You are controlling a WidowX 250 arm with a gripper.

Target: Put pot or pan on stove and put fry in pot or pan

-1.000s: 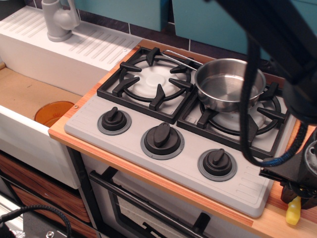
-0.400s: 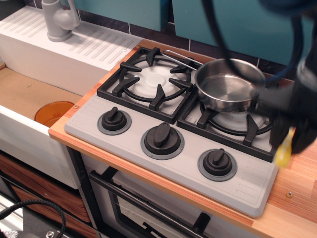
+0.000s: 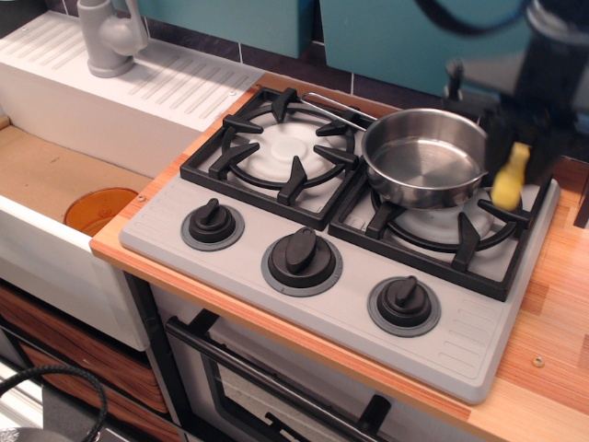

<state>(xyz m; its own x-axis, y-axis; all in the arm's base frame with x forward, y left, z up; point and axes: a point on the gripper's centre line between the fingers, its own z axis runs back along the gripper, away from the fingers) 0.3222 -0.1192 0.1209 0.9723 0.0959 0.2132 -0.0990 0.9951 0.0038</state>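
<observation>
The grey toy two-burner stove point(image 3: 304, 304) with black grates, pale round burner plates and three black knobs sits on a wooden counter point(image 3: 552, 313). To its left is a white sink unit point(image 3: 55, 267) with a grey tap point(image 3: 109, 37); a round orange disc point(image 3: 99, 208) lies in the basin.

The small round shiny stainless-steel saucepan point(image 3: 425, 158) stands upright on the right-hand burner grate, its thin wire loop handle point(image 3: 336, 106) running up and to the left over the rear of the left burner.

The black gripper point(image 3: 517, 152) (motion-blurred, upper right of the view) is above the right edge of the stove, just beside the saucepan's right rim. It appears to be clamped on the small yellow ridged plastic fry point(image 3: 509, 177), although the blur hides the finger contact. The fry's long axis is near vertical, tilted slightly, lower end pointing down toward the right burner grate. The fry is outside the saucepan, just right of its rim.
</observation>
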